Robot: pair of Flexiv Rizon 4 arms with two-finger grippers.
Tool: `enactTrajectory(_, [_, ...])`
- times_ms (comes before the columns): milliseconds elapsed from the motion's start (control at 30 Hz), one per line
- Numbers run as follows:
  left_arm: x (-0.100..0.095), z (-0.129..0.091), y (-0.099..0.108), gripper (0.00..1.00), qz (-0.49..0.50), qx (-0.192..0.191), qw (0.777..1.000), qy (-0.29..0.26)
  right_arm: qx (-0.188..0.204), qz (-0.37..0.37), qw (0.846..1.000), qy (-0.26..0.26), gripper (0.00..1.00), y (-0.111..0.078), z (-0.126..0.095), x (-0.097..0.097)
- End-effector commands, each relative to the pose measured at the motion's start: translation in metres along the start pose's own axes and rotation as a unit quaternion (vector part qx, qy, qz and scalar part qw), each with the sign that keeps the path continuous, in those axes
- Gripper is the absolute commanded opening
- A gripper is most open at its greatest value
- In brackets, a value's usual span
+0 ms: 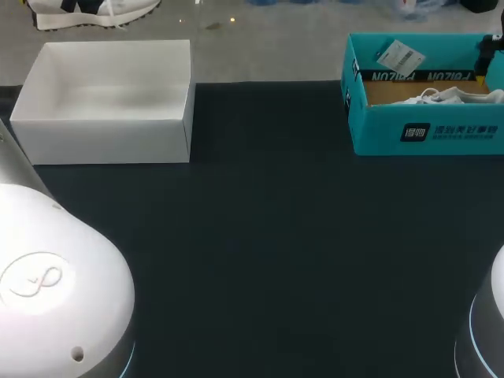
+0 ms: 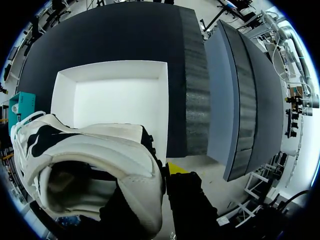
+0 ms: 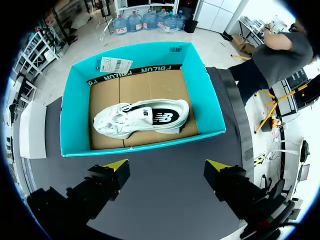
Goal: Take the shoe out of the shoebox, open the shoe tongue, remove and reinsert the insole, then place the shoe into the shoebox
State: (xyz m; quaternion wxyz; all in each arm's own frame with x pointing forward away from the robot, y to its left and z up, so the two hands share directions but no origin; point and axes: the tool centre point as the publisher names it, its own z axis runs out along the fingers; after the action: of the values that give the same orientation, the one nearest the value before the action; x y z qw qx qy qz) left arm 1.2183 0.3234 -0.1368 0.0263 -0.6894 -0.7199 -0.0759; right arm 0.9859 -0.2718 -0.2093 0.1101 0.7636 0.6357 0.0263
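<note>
The shoe (image 3: 142,119) sits upright on the brown cardboard floor of the teal shoebox (image 3: 75,107), with one side toward the wall nearest our right gripper (image 3: 166,167). The shoebox stands at the far right of the table (image 1: 260,236). We judge the shoe light, with a soft upper that gives under pressure and loose laces that may snag. The sole and heel look firmer, so the padded heel collar or the sole edge at mid-foot seems the surest place to take hold, and the toe the poorest. The right gripper hangs above the dark table just short of the shoebox. Its yellow-tipped fingers are spread wide, holding nothing and touching nothing. Well apart from it, our left gripper (image 2: 161,172) carries a second shoe (image 2: 85,150), white with black patches, at the far side of the open white box (image 2: 112,95). One yellow tip presses the outside of that shoe's heel. The other finger is hidden by the shoe, and we take it to be inside the collar, so the fingers are clamped on the heel wall.
</note>
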Motion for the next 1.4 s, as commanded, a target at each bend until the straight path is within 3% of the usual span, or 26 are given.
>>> enactTrajectory(33, [0.000, -0.002, -0.002, 0.00, 0.000, -0.001, 1.000, 0.000, -0.001, 0.001, 1.000, 0.000, 1.00, 0.000, 0.000, 0.000])
enactTrajectory(533, [-0.004, -0.003, -0.004, 0.00, -0.002, -0.006, 1.000, -0.001, -0.001, 0.001, 1.000, 0.000, 1.00, 0.000, 0.000, 0.000])
enactTrajectory(900, [-0.043, -0.025, -0.054, 0.00, 0.024, -0.031, 0.999, 0.023, -0.001, 0.001, 1.000, 0.000, 1.00, 0.000, 0.000, 0.000])
enactTrajectory(1167, [-0.072, -0.036, -0.093, 0.00, 0.037, -0.010, 0.998, 0.050, -0.001, 0.001, 1.000, 0.000, 1.00, 0.000, 0.000, 0.000])
enactTrajectory(1400, [-0.093, -0.040, -0.142, 0.00, 0.011, -0.009, 0.997, 0.073, -0.001, 0.001, 1.000, 0.000, 1.00, 0.000, 0.000, 0.000])
